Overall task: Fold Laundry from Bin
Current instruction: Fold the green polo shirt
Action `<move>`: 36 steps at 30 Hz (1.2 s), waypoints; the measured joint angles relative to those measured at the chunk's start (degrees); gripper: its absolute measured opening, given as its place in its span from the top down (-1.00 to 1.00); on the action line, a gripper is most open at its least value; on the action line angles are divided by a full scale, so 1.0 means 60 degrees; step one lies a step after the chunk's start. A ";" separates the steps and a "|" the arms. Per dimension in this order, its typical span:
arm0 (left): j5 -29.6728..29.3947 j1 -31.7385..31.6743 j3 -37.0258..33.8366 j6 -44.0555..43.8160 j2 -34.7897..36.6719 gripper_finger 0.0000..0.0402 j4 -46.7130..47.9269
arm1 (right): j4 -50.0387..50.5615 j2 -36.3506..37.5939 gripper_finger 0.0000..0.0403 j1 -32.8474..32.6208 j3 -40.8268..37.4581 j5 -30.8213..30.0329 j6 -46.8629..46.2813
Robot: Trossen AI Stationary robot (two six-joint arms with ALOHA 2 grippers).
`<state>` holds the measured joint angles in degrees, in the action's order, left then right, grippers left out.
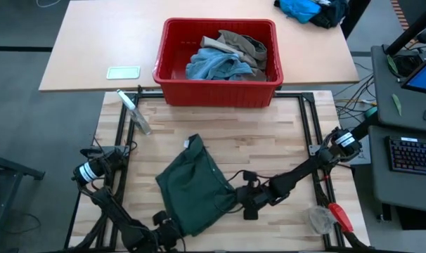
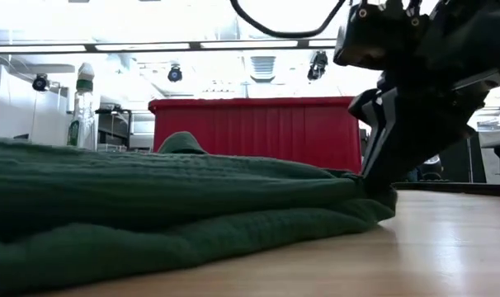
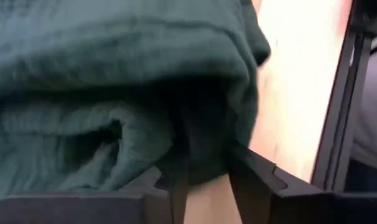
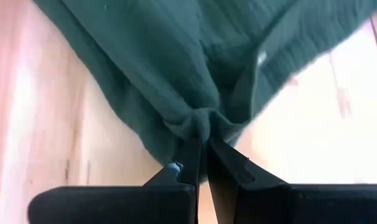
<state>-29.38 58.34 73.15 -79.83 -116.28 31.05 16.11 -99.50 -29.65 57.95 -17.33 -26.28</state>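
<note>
At the near edge of the wooden surface (image 1: 269,133), the left gripper (image 3: 204,177) sits at the near corner of the dark green shorts (image 1: 194,186); its fingers (image 3: 254,180) stand a little apart with a thick fold of the cloth bunched between them, and whether they press on it or merely flank it cannot be told, since the cloth hides their tips. From the high view that gripper is largely in view, just above the picture's lower edge. Just right of the shorts, the right gripper (image 4: 204,155) has its fingers pinched together on a gathered tuck of the right hem, so that the fabric puckers at the tips. The shorts lie flat in the near middle of the surface, folded over on themselves, the only garment there. To the near right lie one red-handled tool (image 1: 339,216) and one clear crumpled thing (image 1: 318,219), too small to identify. One clear bottle (image 1: 134,111) lies tilted at the far left. Beyond, the red bin rests at the far middle, holding a light blue denim piece (image 1: 213,65) and a khaki piece (image 1: 244,46); how many garments lie beneath them is hidden. One pale green card (image 1: 123,72) lies left of the bin, and a bright blue cloth heap (image 1: 301,8) is cut off at the far right.
</note>
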 joint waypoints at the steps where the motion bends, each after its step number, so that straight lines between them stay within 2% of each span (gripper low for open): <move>1: 0.0145 0.0001 0.0156 -0.0004 -0.0007 0.50 0.0277 | 0.0256 0.0000 0.92 0.0000 0.0090 0.0007 -0.0053; 7: 0.1230 0.0024 0.1363 -0.0041 -0.0016 0.41 0.2302 | 0.2167 0.0004 0.75 0.0000 0.0816 0.0010 -0.0551; 10: 0.1110 0.0045 0.1930 -0.0040 -0.0016 0.40 0.3195 | 0.2750 0.0007 0.61 0.0000 0.1154 -0.0129 -0.0629; 15: 0.0801 0.0041 0.2513 -0.0031 -0.0016 0.40 0.3928 | 0.2387 0.0011 0.40 0.0000 0.1433 -0.0776 -0.0417; 18: 0.0694 0.0051 0.2737 0.0295 -0.0016 0.40 0.4015 | 0.1225 0.0011 0.34 0.0046 0.1260 -0.1018 0.0581; 21: -0.0355 0.0066 0.2793 0.0850 -0.0016 0.44 0.4208 | -0.1021 0.0011 0.32 0.0261 0.0705 -0.1160 0.1766; 23: -0.0495 0.0000 0.2793 0.1137 -0.0016 0.51 0.4322 | -0.2564 0.0011 0.34 0.0557 0.0270 -0.1063 0.2400; 28: 0.0192 -0.0079 0.2793 0.0880 -0.0007 0.71 0.4981 | -0.5161 0.0007 0.49 0.1450 -0.0405 -0.1035 0.2960; 30: 0.0548 -0.0067 0.2789 0.0471 0.0002 0.78 0.5145 | -0.5902 0.0008 0.57 0.1768 -0.0541 -0.0676 0.3058; 33: 0.1436 -0.0065 0.2789 -0.0361 0.0007 0.86 0.4997 | -0.6469 0.0007 0.70 0.2117 -0.0656 -0.0142 0.3145; 36: 0.1945 0.0054 0.2816 -0.0928 0.0009 0.92 0.4964 | -0.6821 0.0004 0.81 0.2340 -0.0658 -0.0108 0.3340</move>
<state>-17.71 58.67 90.05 -85.40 -116.22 60.83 -24.82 -99.48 -15.61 54.00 -17.98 -6.24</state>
